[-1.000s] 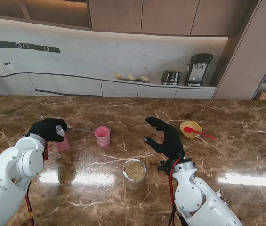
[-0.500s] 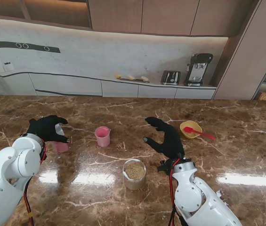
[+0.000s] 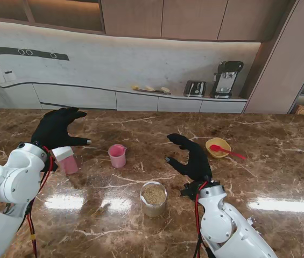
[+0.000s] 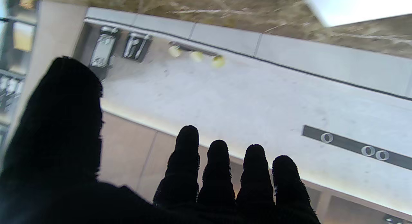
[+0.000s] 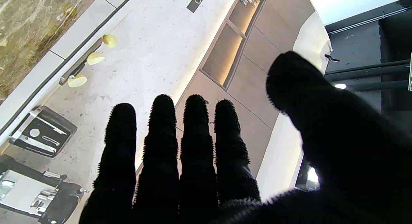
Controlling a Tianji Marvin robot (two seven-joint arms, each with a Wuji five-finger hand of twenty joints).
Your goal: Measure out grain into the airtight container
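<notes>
Raised since the earlier frame, left hand (image 3: 59,129) now hovers released, black knit fingers (image 4: 219,172) spread, over a pink lidded cup (image 3: 66,160). Right hand (image 3: 191,156) hangs released too. Right of the cup: pink measuring cup (image 3: 117,155); nearer, clear cylindrical container (image 3: 154,199) holding grain. Far right, yellow bowl (image 3: 217,148) with red spoon (image 3: 228,152) on glossy marble table (image 3: 141,129).

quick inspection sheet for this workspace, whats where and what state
surface: brown marble table, glossy with light glare
job's things: clear container holding grain, no lid seen; pink cup upright; pink container with white lid beside the left hand
clutter: yellow bowl with red spoon resting in it
hands: left hand open, raised; right hand open, holding nothing
cables: red cable along the right arm
surroundings: counter with toaster and coffee machine
</notes>
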